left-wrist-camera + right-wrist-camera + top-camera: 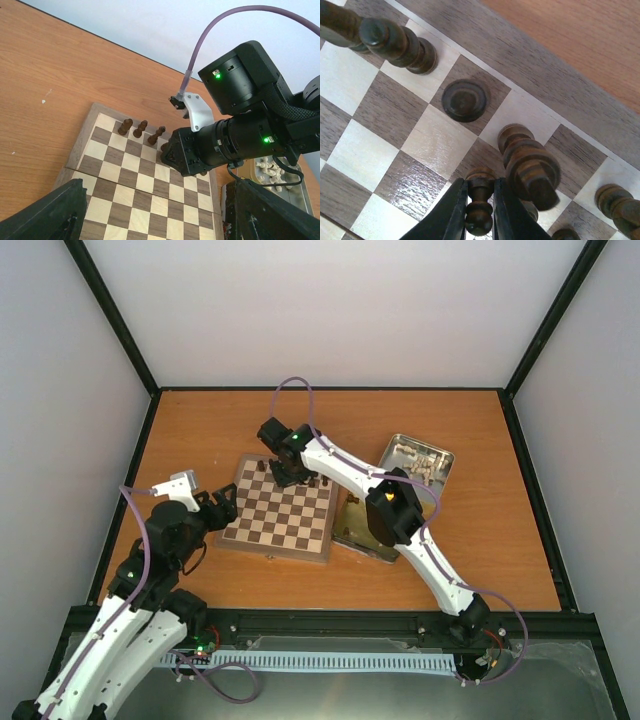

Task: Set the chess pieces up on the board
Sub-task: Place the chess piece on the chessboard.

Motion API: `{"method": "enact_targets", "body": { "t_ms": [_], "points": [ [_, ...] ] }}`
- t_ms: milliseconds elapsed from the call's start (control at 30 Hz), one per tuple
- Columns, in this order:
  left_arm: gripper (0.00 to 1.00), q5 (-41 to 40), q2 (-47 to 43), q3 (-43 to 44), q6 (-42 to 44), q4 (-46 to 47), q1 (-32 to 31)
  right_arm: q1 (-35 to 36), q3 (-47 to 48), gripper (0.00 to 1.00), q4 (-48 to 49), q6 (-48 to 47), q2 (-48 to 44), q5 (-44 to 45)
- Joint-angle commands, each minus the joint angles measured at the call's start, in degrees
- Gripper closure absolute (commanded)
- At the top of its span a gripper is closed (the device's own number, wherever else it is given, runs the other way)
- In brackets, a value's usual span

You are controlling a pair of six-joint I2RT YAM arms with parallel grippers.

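Observation:
The board [280, 518] lies at the table's middle left. Several dark brown chess pieces [140, 129] stand in its far row. My right gripper [290, 472] hangs over that row. In the right wrist view, the right gripper [480, 192] is shut on a dark pawn [481, 206] standing upright on a board [545, 65] square, beside a taller dark piece [530, 167]. My left gripper [222, 508] sits at the board's left edge. In the left wrist view the left gripper [157, 200] is open over bare squares with nothing between its fingers.
A metal tin [436, 455] holding cream-white pieces [270, 169] stands right of the board. A second, gold-lined open tin lies between the first and the board, under the right arm. Black frame rails edge the orange table.

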Motion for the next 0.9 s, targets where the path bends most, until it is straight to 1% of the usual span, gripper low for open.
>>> {"method": "enact_targets", "body": {
  "t_ms": [0,367,600,733,867],
  "points": [
    [0.18,-0.6,0.4,0.7,0.6,0.1,0.2,-0.4,1.8,0.86,0.5,-0.6,1.3,0.8],
    [0.18,-0.8,1.8,0.7,0.7,0.4,0.3,-0.9,2.8,0.79,0.8,-0.5,1.4,-1.2],
    [0.18,-1.2,1.7,0.8,0.7,0.3,0.3,-1.1,3.4,0.75,0.8,-0.3,-0.6,-2.4],
    [0.18,-1.6,1.5,1.4,0.7,-0.6,0.2,-1.3,3.3,0.73,2.6,-0.8,-4.1,-7.4],
    [0.18,-0.8,1.4,1.4,1.2,-0.4,0.3,-1.3,-1.1,0.71,5.3,-0.3,-10.1,-6.3]
  ]
}}
